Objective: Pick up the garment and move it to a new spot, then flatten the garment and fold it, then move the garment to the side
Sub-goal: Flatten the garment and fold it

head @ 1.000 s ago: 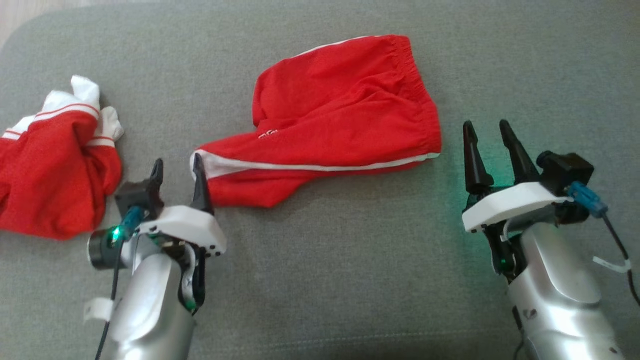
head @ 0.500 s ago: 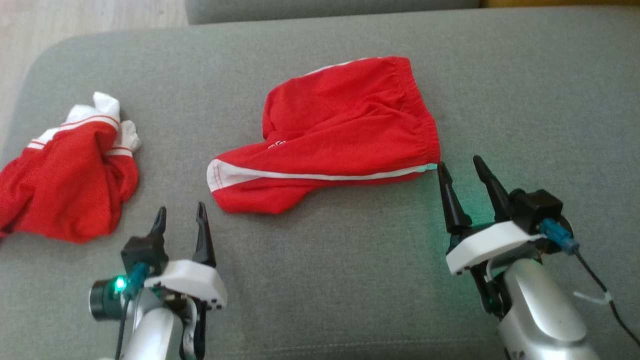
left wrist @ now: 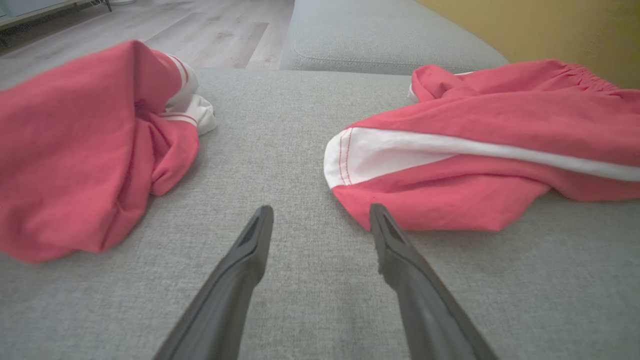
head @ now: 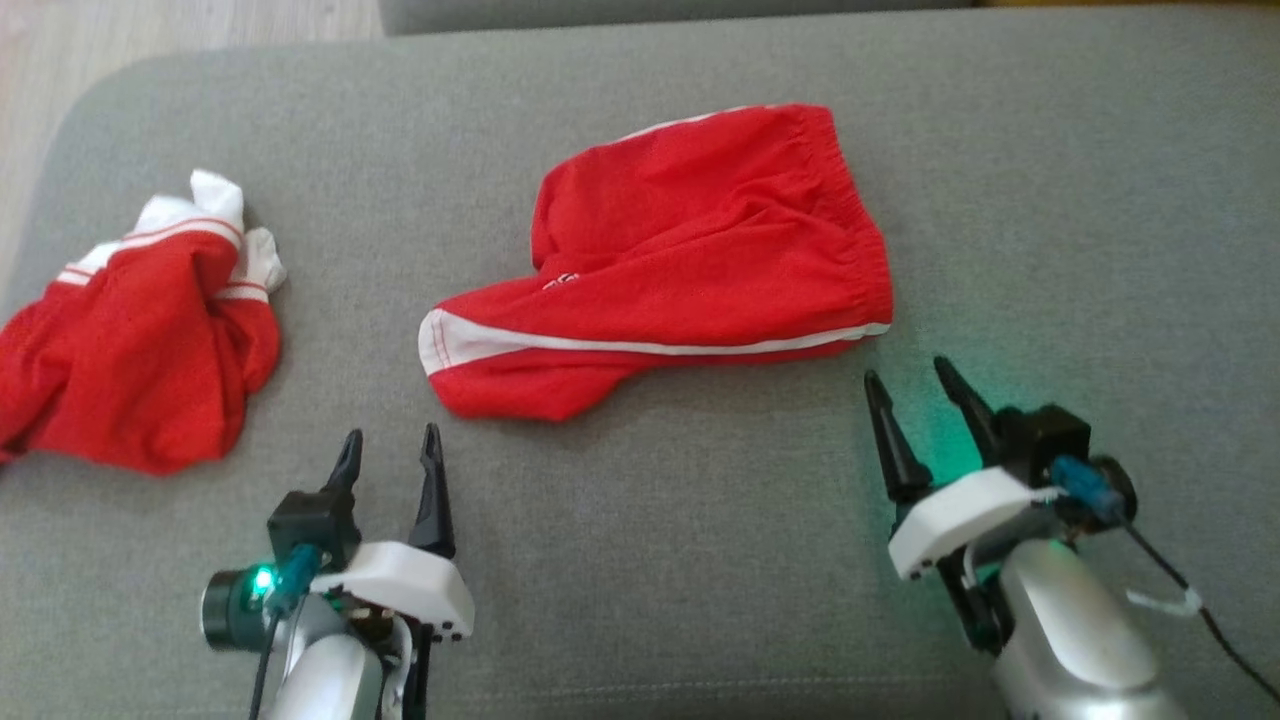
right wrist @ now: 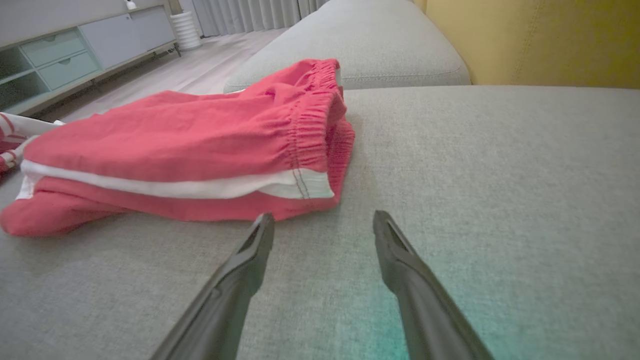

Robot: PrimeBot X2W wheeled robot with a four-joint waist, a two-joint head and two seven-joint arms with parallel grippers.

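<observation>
The garment (head: 690, 270), red shorts with a white side stripe and elastic waistband, lies folded on the grey sofa seat (head: 660, 560). It also shows in the left wrist view (left wrist: 475, 145) and the right wrist view (right wrist: 200, 145). My left gripper (head: 390, 450) stands open below the shorts' leg end, nothing between its fingers (left wrist: 320, 212). My right gripper (head: 910, 385) is open just below the waistband corner, also empty (right wrist: 322, 220). Neither touches the fabric.
A second red and white garment (head: 140, 330) lies crumpled at the seat's left edge, beside my left gripper (left wrist: 85, 150). Wooden floor (head: 60, 60) lies beyond the rounded left end. A yellow backrest (right wrist: 540, 40) rises at the right.
Both grippers have drawn back from the shorts toward the seat's near edge. The left fingers, which were at the leg hem, are now clear of it. The camera also shifted.
</observation>
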